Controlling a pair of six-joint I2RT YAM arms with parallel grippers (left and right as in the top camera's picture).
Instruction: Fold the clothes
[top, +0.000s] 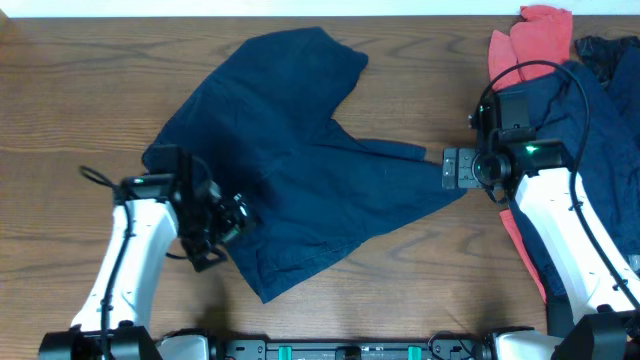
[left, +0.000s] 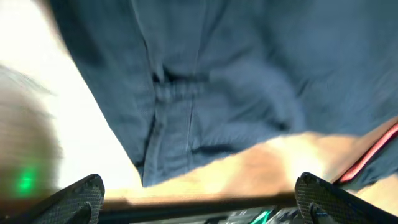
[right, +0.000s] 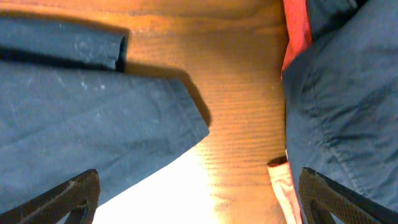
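The dark navy-blue shorts (top: 300, 150) lie spread and rumpled across the middle of the wooden table, one leg reaching right. My left gripper (top: 225, 222) hovers over their lower left part; in the left wrist view (left: 199, 196) its fingers are wide apart and empty, with the shorts (left: 217, 81) ahead. My right gripper (top: 455, 168) is at the tip of the right leg; in the right wrist view (right: 199, 199) it is open and empty, above bare wood beside the leg's hem (right: 93, 124).
A pile of other clothes sits at the right edge: a coral-red garment (top: 530, 35) and a dark navy one (top: 600, 110), partly under my right arm. They also show in the right wrist view (right: 348, 93). Bare wood lies left and front.
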